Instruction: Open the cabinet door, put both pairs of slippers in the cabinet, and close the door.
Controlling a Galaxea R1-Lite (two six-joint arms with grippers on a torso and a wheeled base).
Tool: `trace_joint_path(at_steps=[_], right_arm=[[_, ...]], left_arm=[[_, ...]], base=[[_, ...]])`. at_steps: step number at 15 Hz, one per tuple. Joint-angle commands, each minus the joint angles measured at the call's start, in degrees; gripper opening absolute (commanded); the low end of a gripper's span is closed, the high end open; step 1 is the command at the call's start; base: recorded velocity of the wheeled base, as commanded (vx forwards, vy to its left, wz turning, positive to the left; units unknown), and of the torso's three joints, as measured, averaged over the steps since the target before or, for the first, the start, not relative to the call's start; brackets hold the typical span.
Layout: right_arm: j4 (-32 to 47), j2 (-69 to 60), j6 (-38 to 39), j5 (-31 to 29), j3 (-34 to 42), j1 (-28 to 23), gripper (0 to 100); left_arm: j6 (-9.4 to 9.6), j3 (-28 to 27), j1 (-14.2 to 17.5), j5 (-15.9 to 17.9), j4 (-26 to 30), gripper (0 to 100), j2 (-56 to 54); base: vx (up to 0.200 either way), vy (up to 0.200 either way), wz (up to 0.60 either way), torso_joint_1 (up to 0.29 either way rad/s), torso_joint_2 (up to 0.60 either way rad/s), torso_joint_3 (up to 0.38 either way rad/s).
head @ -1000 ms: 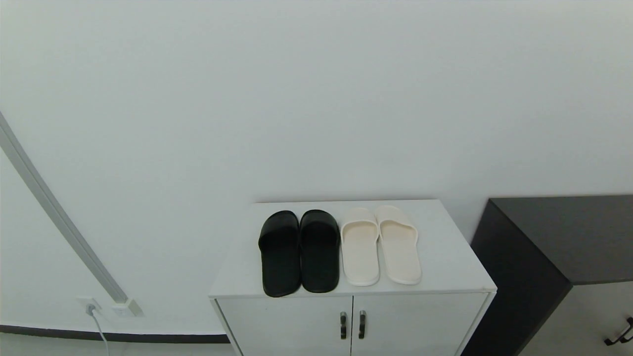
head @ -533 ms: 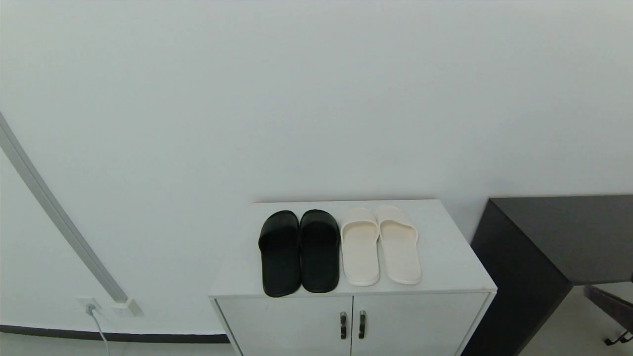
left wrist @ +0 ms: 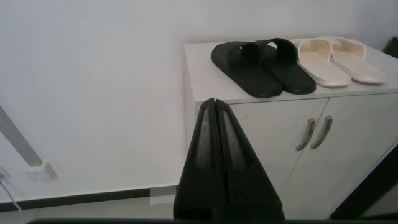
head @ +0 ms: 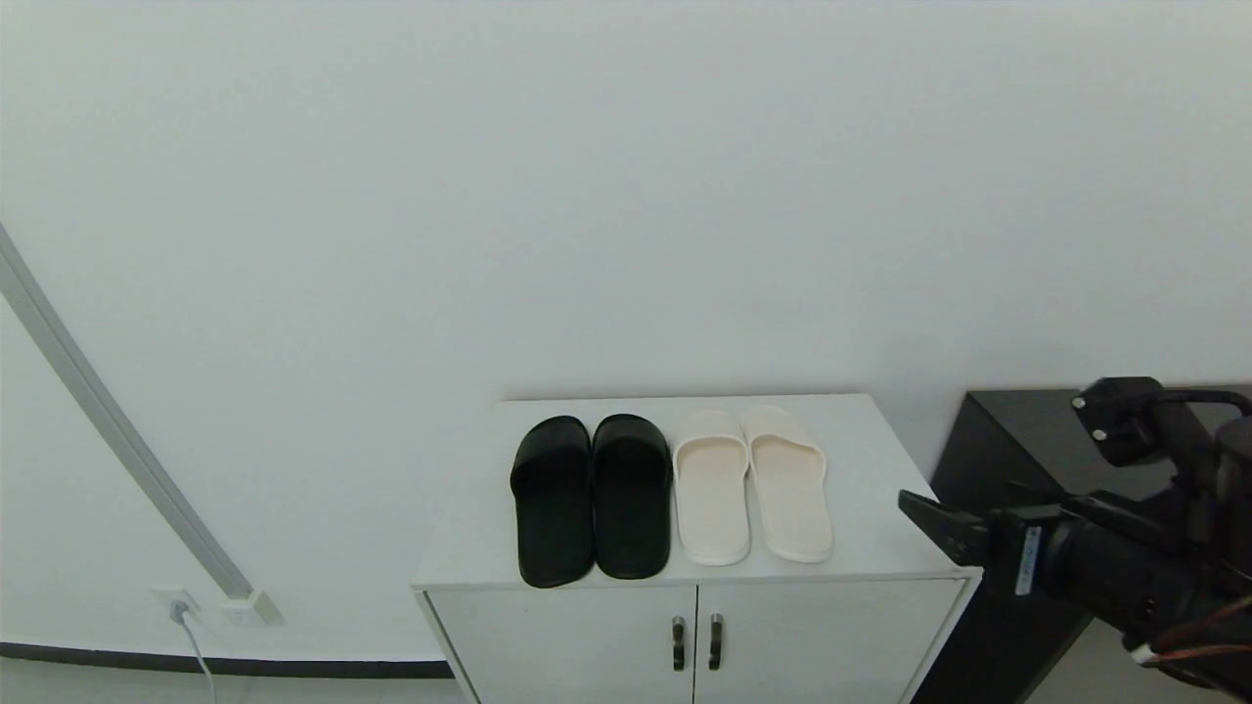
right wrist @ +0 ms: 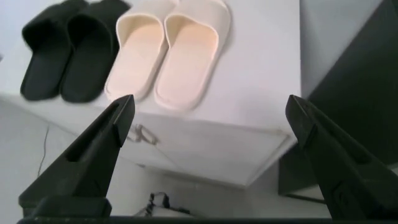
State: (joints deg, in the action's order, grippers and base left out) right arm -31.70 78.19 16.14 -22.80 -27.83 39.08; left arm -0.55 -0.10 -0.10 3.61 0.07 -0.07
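Both pairs of slippers sit on top of the white cabinet, toes to the wall. The black slippers are on the left and the cream slippers on the right, and the two pairs are just touching in the middle. Below them, both doors are closed, with the two handles side by side at the centre seam.

The right gripper hangs at the cabinet's right front corner, about level with the top. Its fingers are spread wide and hold nothing. In the right wrist view, the cream pair and that corner of the cabinet lie out beyond the gap between them. Behind the arm stands a black unit, right beside the cabinet.

The left gripper sits lower, in front of the cabinet's left part and apart from it, with its fingers pressed flat together and empty. A wall socket with a cable plugged in sits low on the wall to the left.
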Motion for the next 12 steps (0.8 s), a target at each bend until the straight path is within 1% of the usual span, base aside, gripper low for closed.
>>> trace_joint_path(at_steps=[1, 4, 5, 8, 10, 12], right_arm=[[-5.2, 11.7, 0.7, -2.8, -4.3, 2.8, 100], [-8.3, 20.4, 0.9, -7.8, -9.5, 5.1, 100], [-10.9, 23.9, 1.0, -9.8, -10.9, 6.8, 100], [-19.4, 32.0, 0.8, -13.7, -12.5, 7.9, 100], [-22.6, 36.6, 0.7, -14.5, -12.5, 7.8, 100], [-23.3, 39.1, 0.7, -14.4, -13.5, 7.1, 100]], left_arm=[[0.02, 0.0, -0.1, 0.0, 0.0, 0, 0.1], [-0.07, 0.0, -0.1, 0.0, 0.0, 0, 0.1], [-0.07, 0.0, -0.1, 0.0, 0.0, 0, 0.1], [-0.07, 0.0, -0.1, 0.0, 0.0, 0, 0.1], [0.02, 0.0, 0.0, 0.0, 0.0, 0, 0.1], [0.02, 0.0, -0.1, 0.1, 0.0, 0, 0.1]], base=[[0.0, 0.0, 0.0, 0.0, 0.0, 0.0], [0.0, 0.0, 0.0, 0.0, 0.0, 0.0], [0.0, 0.0, 0.0, 0.0, 0.0, 0.0], [0.0, 0.0, 0.0, 0.0, 0.0, 0.0], [0.0, 0.0, 0.0, 0.0, 0.0, 0.0], [0.0, 0.0, 0.0, 0.0, 0.0, 0.0]])
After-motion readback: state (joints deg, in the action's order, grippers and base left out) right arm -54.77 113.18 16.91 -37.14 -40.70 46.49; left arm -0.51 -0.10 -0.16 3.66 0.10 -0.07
